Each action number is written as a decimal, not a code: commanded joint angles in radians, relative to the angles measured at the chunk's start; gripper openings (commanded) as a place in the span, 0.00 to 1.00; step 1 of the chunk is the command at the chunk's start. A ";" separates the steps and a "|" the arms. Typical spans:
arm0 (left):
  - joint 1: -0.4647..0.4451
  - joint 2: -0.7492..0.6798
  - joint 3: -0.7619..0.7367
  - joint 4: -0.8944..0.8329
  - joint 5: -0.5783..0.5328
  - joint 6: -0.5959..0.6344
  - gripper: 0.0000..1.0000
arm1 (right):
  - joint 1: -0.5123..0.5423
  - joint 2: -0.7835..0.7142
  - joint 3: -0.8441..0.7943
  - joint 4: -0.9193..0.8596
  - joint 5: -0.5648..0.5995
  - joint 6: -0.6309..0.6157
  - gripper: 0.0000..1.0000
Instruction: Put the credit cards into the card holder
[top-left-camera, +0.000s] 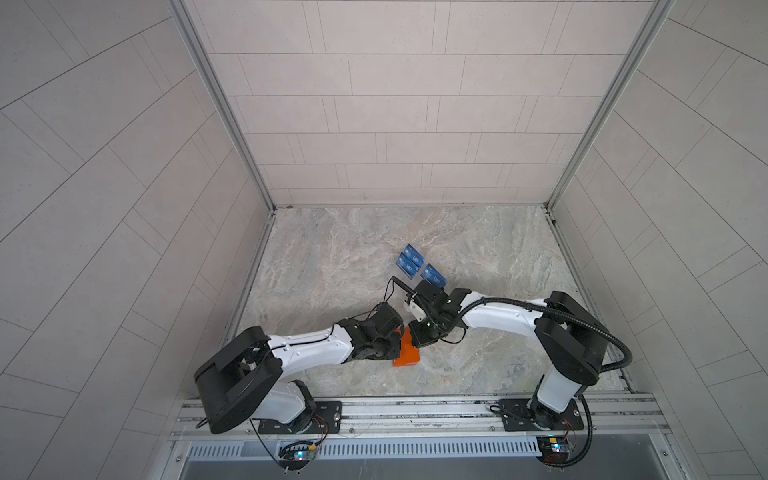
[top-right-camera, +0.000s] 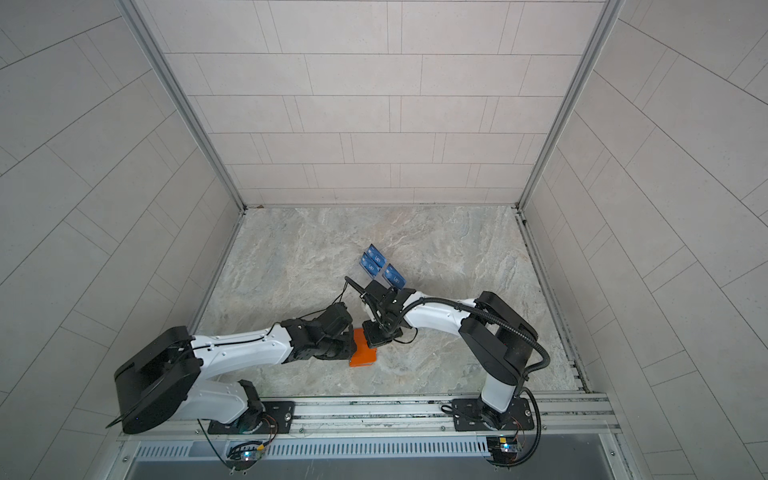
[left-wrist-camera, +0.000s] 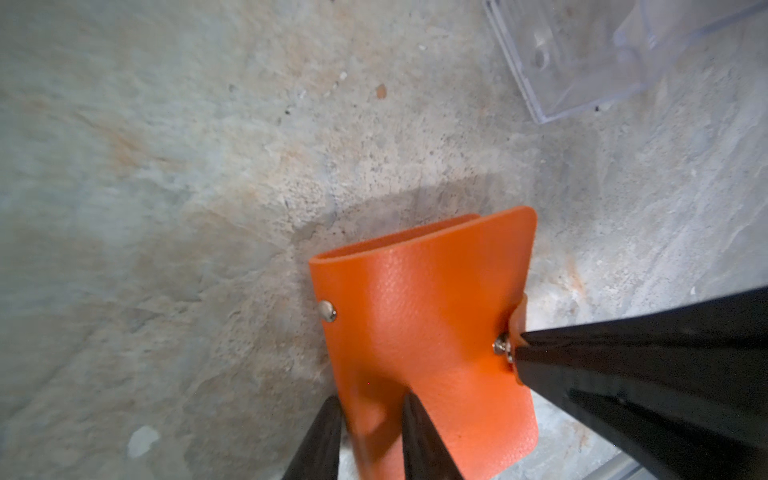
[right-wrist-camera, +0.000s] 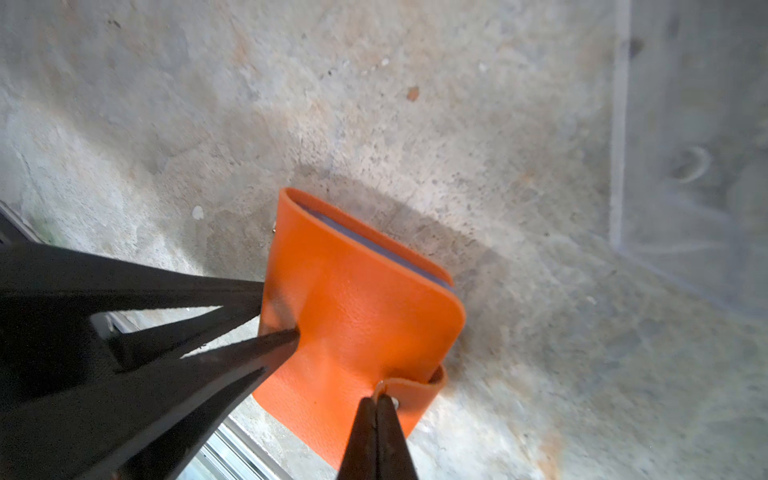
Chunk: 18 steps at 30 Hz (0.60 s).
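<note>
Finding: the card holder (right-wrist-camera: 365, 303) lies shut on the desk (top-left-camera: 478, 257), near its front edge and between the two arms. In both top views its long axis runs roughly front to back.

Left gripper (left-wrist-camera: 371, 399): set narrow, pinching the holder's spine edge, where the cover dimples under one finger.

Right gripper (right-wrist-camera: 376, 401): fully closed on the snap tab (right-wrist-camera: 415, 388), which wraps round the opposite, opening edge. Whether the snap has let go cannot be told.

Governing relation: the spine faces the left arm and the tab faces the right arm, so the two grips oppose each other across the holder's short width. In my judgement the step in hand is opening the holder. The tab should be drawn off toward the right arm while the left grip anchors the spine.

The blue credit cards (top-left-camera: 412, 262) stand in a clear rack (left-wrist-camera: 582, 62) farther back, well apart from the holder. None is loaded yet.

Risk: the light holder may lift or slide instead of unsnapping.
</note>
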 joint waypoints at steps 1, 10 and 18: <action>-0.016 0.058 -0.064 0.003 0.027 -0.009 0.30 | 0.024 0.065 -0.029 0.112 -0.023 0.007 0.00; -0.016 0.056 -0.100 0.065 0.046 -0.025 0.28 | 0.024 0.094 -0.025 0.025 0.048 0.003 0.00; -0.016 0.051 -0.097 0.047 0.036 -0.025 0.28 | 0.024 0.115 -0.024 -0.067 0.107 -0.013 0.00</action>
